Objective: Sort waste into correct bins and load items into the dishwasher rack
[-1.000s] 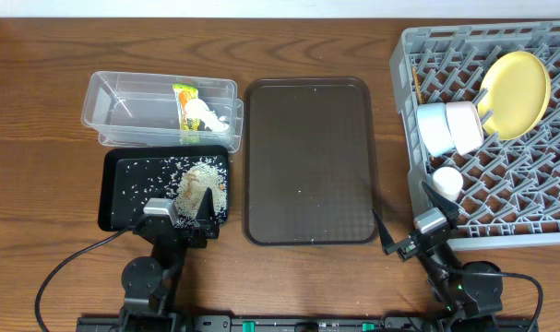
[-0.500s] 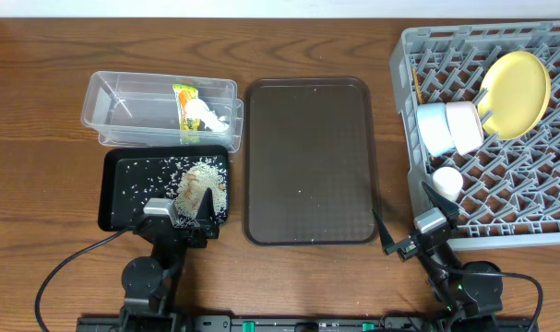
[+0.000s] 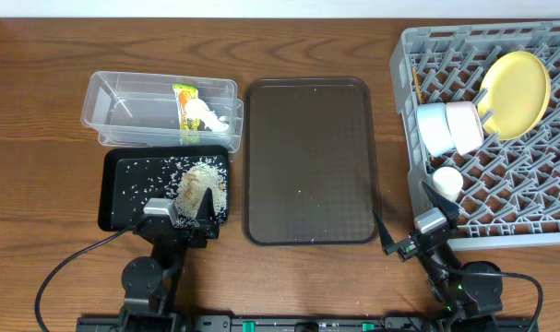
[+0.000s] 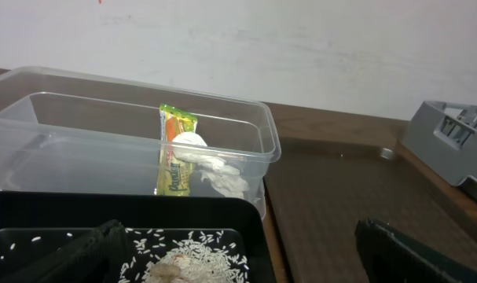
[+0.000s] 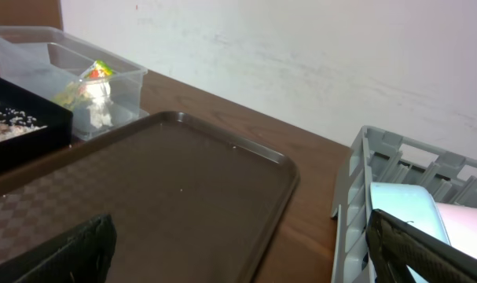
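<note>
The clear tub (image 3: pixel 132 101) holds the snack wrapper (image 3: pixel 184 100) and the white tissue (image 3: pixel 208 118). The black tray (image 3: pixel 105 194) holds rice and beige scraps (image 3: pixel 201 184). The grey rack (image 3: pixel 404 55) holds the yellow plate (image 3: pixel 515 92), the light blue bowl (image 3: pixel 432 129) and the white bowl (image 3: pixel 464 126) on edge; thin chopsticks (image 3: pixel 416 88) stand at its left wall. My left gripper (image 3: pixel 182 210) is open and empty over the black tray's near edge; in the left wrist view (image 4: pixel 246 263) the rice (image 4: pixel 199 255) lies between its fingers. My right gripper (image 3: pixel 411 219) is open and empty by the rack's front left corner.
A large dark brown serving tray (image 3: pixel 307 157) lies between the bins and the rack, with a few specks on it. A small white round object (image 3: pixel 446 182) sits in the rack near my right gripper. A white wall stands behind the table.
</note>
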